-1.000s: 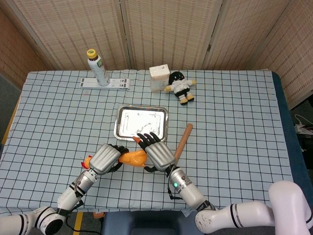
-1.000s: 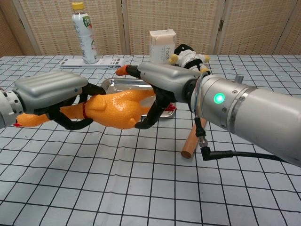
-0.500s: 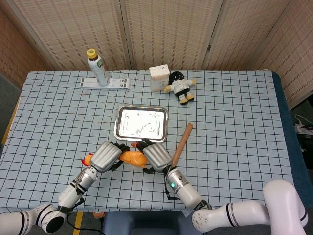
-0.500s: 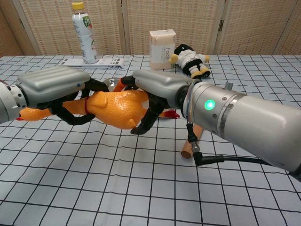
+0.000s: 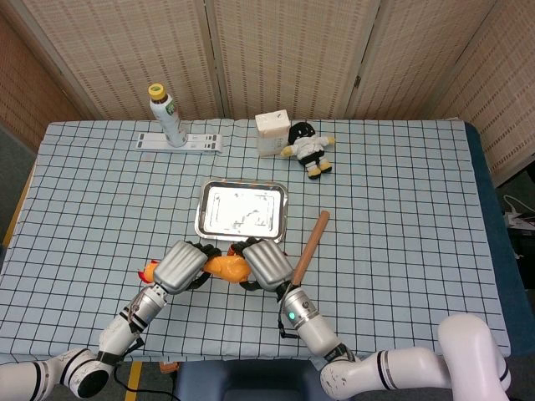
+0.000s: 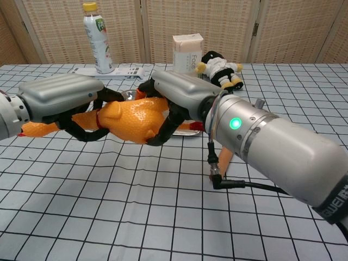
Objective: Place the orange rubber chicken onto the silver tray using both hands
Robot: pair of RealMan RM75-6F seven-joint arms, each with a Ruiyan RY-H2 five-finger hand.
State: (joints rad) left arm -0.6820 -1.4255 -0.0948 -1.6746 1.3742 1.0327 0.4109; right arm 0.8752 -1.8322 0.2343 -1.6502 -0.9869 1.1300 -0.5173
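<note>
The orange rubber chicken (image 6: 130,119) hangs above the checked table, gripped by both hands. My left hand (image 6: 60,100) holds its neck end, its fingers curled under the body. My right hand (image 6: 176,98) grips the fat end from above. From the head view the chicken (image 5: 224,266) shows between the left hand (image 5: 180,267) and the right hand (image 5: 263,263), and its head end to the left of the left hand. The silver tray (image 5: 242,209) lies just beyond the hands with nothing in it. In the chest view the hands and the chicken hide most of the tray.
A wooden stick (image 5: 309,242) lies right of the tray, close to my right hand. Further back stand a drink bottle (image 5: 167,113) on a white strip, a white box (image 5: 272,132) and a small doll (image 5: 308,149).
The chicken has stayed in about the same place, and my right hand has shifted a little left along its body and closed on it.
</note>
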